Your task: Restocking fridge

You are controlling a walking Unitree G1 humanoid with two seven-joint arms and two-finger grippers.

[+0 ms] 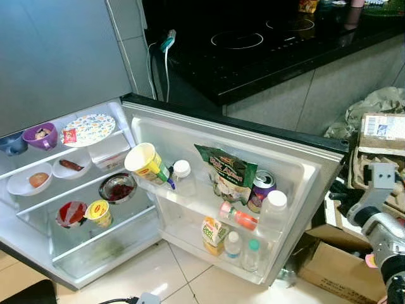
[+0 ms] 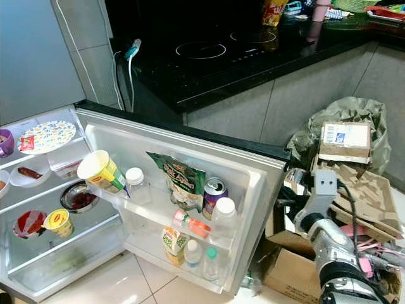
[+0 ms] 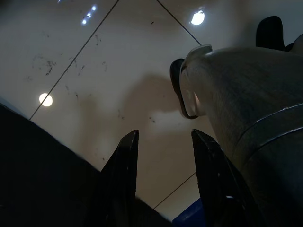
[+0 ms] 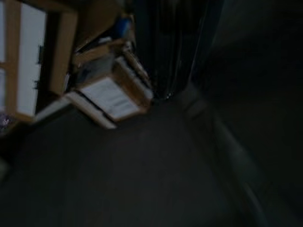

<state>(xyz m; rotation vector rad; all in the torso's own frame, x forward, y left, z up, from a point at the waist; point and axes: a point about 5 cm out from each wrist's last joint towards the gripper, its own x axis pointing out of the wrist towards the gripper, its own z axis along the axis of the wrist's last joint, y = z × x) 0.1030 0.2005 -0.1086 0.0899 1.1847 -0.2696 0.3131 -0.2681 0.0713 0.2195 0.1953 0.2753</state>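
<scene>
The fridge stands open, its door (image 1: pixel 304 183) swung out toward me. The door racks hold a yellow cup (image 1: pixel 144 163), a white-capped bottle (image 1: pixel 182 176), a green snack bag (image 1: pixel 226 172), a purple can (image 1: pixel 261 189), a clear bottle (image 1: pixel 273 209), a juice carton (image 1: pixel 215 233) and small bottles (image 1: pixel 233 244). Inside are a purple bowl (image 1: pixel 41 135), a patterned plate (image 1: pixel 88 129), a steel bowl (image 1: pixel 117 187) and a small yellow tub (image 1: pixel 99 213). My left gripper (image 3: pixel 164 134) hangs open over the floor tiles, holding nothing. My right arm (image 2: pixel 329 247) is raised beside the door's outer edge.
A black counter with an induction hob (image 1: pixel 253 44) runs behind the door. Cardboard boxes (image 1: pixel 329 272) and a grey bag (image 1: pixel 373 104) crowd the floor at the right. Pale floor tiles (image 1: pixel 171 272) lie in front of the fridge. My own grey body (image 3: pixel 246 118) is close to the left gripper.
</scene>
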